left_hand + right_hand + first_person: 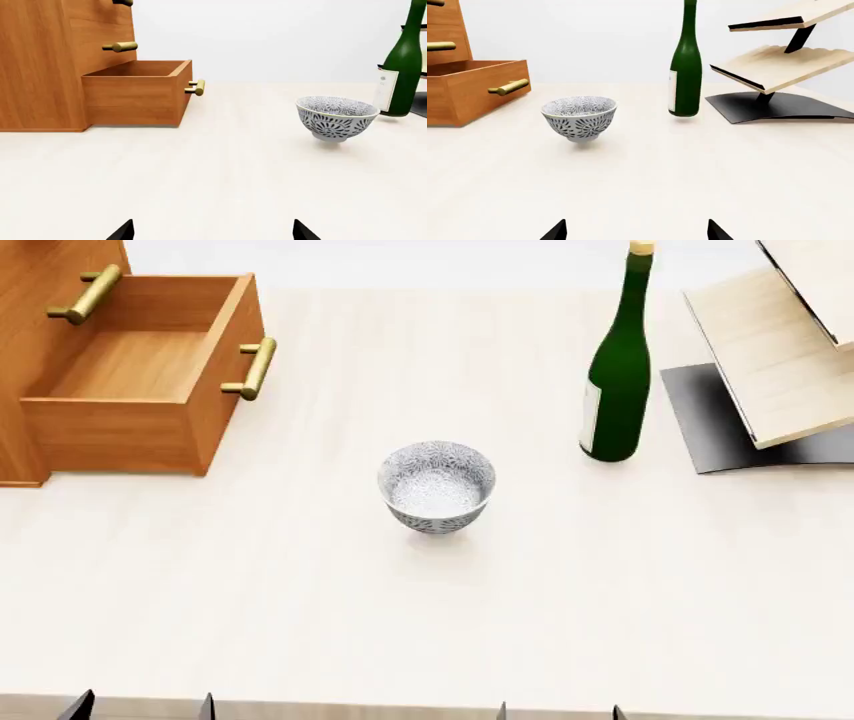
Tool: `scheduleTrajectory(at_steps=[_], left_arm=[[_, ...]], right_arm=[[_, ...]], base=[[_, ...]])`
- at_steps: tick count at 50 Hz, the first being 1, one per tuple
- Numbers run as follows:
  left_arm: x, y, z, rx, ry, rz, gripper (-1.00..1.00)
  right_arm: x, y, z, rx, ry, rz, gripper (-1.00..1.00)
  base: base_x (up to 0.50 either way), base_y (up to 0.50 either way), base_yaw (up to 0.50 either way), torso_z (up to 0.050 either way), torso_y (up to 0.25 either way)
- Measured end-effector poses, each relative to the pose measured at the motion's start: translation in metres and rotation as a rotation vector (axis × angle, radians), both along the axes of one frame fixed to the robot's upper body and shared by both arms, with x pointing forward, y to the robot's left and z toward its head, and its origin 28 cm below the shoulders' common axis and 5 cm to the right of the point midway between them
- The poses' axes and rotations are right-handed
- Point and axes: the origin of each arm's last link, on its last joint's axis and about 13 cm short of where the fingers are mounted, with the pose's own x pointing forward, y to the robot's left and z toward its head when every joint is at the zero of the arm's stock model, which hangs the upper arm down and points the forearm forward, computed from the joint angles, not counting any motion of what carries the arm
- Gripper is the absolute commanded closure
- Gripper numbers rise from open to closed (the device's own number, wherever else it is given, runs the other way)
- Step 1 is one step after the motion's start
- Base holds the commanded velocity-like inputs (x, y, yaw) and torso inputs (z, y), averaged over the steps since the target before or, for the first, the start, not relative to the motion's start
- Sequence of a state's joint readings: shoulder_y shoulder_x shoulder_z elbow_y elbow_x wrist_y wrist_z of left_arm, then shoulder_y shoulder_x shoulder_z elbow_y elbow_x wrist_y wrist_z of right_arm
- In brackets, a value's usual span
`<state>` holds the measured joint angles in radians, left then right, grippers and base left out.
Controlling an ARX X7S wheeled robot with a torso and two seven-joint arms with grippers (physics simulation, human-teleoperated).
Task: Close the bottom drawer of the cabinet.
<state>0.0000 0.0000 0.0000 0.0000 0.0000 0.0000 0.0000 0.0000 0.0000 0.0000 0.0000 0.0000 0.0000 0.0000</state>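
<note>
At the table's near edge, left gripper [143, 707] and right gripper [558, 712] sit spread wide, holding and touching nothing. Bottom drawer [140, 380] sticks out of the cabinet [40, 65] at far left, bowl [437, 486] mid-table.

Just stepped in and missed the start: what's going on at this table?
Nothing is being handled yet. The orange-brown wooden cabinet has its bottom drawer pulled fully out, brass handle untouched. Both tools, left and right, sit open at the table's near edge. A patterned bowl and green bottle stand apart.
</note>
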Motion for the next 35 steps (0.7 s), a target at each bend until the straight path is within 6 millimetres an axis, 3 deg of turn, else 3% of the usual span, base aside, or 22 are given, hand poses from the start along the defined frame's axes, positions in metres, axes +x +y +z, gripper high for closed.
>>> scheduleTrajectory(at_steps=[35], left_arm=[[-0.0035,-0.0009,-0.0015,0.050,0.009,-0.018,-1.00]], right_arm=[[-0.0013,0.0007,-0.0051,-0.019,0.056,-0.013,-1.00]], base=[[0.00,0.00,0.00,0.000,0.000]])
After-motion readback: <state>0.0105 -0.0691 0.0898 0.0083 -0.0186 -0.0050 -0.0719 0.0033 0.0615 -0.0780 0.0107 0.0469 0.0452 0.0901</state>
